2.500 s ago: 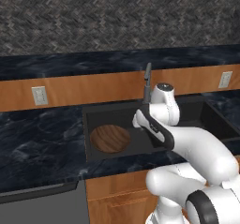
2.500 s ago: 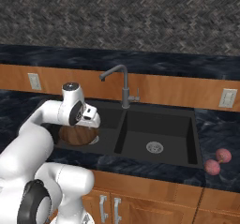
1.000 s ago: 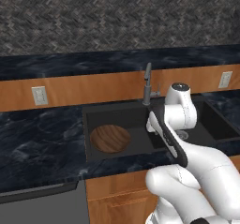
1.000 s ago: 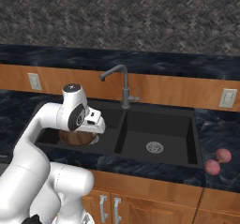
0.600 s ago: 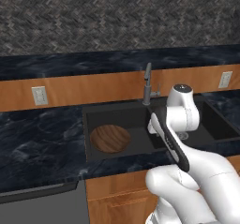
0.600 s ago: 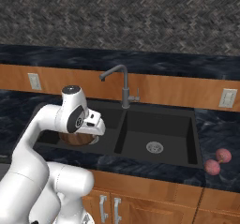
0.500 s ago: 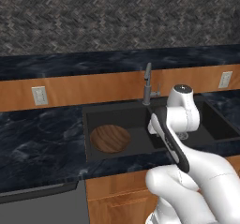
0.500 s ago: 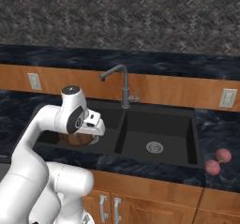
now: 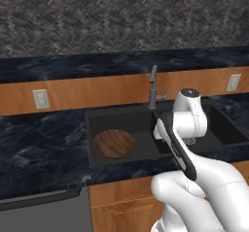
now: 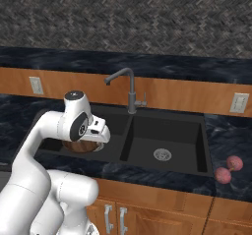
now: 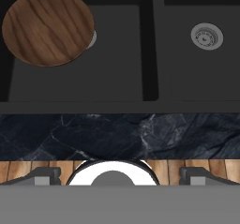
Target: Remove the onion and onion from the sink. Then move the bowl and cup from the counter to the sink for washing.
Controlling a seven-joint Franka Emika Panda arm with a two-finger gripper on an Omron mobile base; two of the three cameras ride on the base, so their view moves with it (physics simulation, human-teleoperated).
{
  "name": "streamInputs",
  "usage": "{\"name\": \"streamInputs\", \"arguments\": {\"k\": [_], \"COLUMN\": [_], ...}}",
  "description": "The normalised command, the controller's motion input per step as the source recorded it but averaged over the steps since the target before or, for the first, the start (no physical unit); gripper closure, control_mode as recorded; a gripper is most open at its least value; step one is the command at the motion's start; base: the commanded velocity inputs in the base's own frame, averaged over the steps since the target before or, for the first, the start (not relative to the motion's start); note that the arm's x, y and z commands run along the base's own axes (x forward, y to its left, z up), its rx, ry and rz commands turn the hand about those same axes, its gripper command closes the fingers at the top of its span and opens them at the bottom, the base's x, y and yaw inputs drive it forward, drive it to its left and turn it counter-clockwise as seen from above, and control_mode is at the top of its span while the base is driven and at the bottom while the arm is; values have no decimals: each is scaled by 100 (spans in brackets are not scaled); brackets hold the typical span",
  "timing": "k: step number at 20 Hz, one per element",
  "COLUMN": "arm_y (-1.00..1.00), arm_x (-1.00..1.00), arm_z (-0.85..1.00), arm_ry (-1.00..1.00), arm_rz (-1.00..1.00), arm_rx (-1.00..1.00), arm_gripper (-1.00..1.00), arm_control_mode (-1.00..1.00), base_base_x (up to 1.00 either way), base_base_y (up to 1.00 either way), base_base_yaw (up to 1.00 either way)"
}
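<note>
Hand view first: I'm looking straight down over the front edge of the sink (image 11: pixel 150 54), with the gripper (image 11: pixel 120 175) empty and its finger tips (image 11: pixel 44 175) spread as wide as they go. The wooden bowl (image 11: pixel 48 27) sits in the left basin, partly covering that drain, and the other basin's drain (image 11: pixel 206 35) is bare.

From the base cameras my arm is folded up tight, with the wrist hanging above the front rim between the two basins. Both onions (image 10: pixel 228 169) are out on the counter (image 10: pixel 231 145) to the right of the sink, touching or nearly so.

Compared with a couple of seconds back, I've pulled the hand up and away from the bowl toward the middle; the bowl hasn't budged.
</note>
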Motion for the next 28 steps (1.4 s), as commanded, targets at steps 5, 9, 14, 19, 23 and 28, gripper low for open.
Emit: {"name": "streamInputs", "arguments": {"k": [5, 9, 14, 19, 23, 28], "arm_y": [0, 0, 0, 0, 0, 0], "arm_x": [0, 0, 0, 0, 0, 0], "arm_z": [0, 0, 0, 0, 0, 0], "arm_ry": [0, 0, 0, 0, 0, 0], "arm_rz": [0, 0, 0, 0, 0, 0], "arm_rx": [0, 0, 0, 0, 0, 0], "arm_gripper": [-100, -100, -100, -100, -100, -100], "arm_control_mode": [-100, -100, -100, -100, -100, -100], "base_base_x": [0, 0, 0, 0, 0, 0], "base_base_y": [0, 0, 0, 0, 0, 0], "base_base_yaw": [0, 0, 0, 0, 0, 0]}}
